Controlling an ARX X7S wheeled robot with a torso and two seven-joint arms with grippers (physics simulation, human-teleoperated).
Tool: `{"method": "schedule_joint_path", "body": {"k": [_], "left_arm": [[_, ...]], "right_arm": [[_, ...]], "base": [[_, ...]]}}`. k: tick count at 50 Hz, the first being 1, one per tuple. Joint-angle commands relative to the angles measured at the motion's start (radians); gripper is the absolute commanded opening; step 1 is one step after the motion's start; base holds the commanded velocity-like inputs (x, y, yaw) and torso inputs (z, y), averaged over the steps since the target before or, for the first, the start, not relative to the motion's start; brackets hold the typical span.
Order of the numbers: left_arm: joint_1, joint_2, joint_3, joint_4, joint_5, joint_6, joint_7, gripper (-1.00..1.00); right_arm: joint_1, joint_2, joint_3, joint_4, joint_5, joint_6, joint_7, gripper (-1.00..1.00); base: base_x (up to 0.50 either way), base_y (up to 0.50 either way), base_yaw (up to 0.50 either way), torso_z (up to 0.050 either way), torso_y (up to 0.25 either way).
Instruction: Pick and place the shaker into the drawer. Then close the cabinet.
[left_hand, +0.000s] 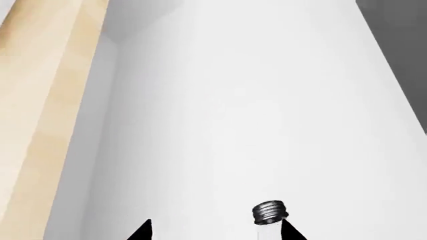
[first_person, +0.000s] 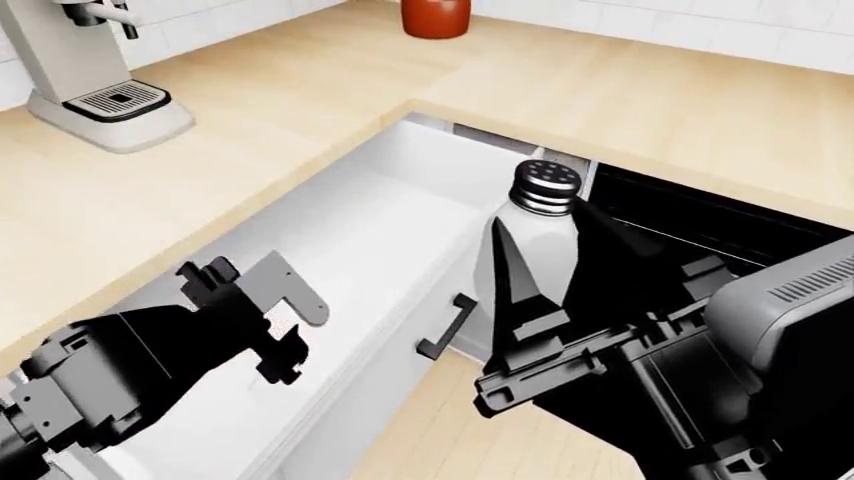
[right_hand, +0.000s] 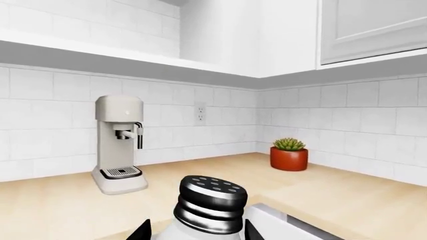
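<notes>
The shaker (first_person: 541, 215) has a whitish body and a black cap with holes and a silver band. My right gripper (first_person: 550, 262) is shut on its body and holds it upright above the open drawer's (first_person: 360, 225) right side, near the black handle (first_person: 447, 330). In the right wrist view the shaker's cap (right_hand: 210, 202) rises between the fingertips of the right gripper (right_hand: 197, 231). My left gripper (first_person: 250, 318) is open over the drawer's white inside. In the left wrist view the left gripper (left_hand: 217, 232) is open, and a small whitish shaker with a black cap (left_hand: 269, 212) lies by one fingertip.
A white coffee machine (first_person: 94, 70) stands on the wooden counter (first_person: 200, 130) at the back left, and a red plant pot (first_person: 434, 15) at the back. A black appliance front (first_person: 694, 215) lies right of the drawer. Wooden floor shows below the handle.
</notes>
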Motion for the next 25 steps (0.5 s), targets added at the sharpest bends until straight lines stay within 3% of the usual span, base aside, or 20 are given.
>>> {"method": "schedule_joint_path", "body": {"k": [1, 13, 16, 25], "left_arm": [[-0.075, -0.059, -0.058, 0.153, 0.006, 0.013, -0.065, 1.00], [-0.221, -0.127, -0.120, 0.330, 0.060, -0.009, -0.140, 1.00], [-0.230, -0.162, -0.170, 0.398, 0.016, -0.007, -0.176, 1.00], [-0.169, -0.301, -0.377, 0.660, -0.201, 0.056, -0.450, 1.00]], "right_arm": [[0.009, -0.002, -0.004, -0.001, -0.019, 0.001, -0.004, -1.00], [0.022, 0.007, -0.008, 0.000, -0.003, -0.003, 0.004, -1.00], [0.023, 0.009, -0.009, 0.004, -0.001, -0.004, 0.004, -1.00], [0.146, 0.040, -0.030, 0.061, 0.185, 0.081, 0.015, -1.00]], "base": [[0.00, 0.00, 0.00, 0.000, 0.000], [0.00, 0.00, 0.00, 0.000, 0.001], [0.00, 0.00, 0.00, 0.000, 0.000], [0.00, 0.00, 0.00, 0.000, 0.000]]}}
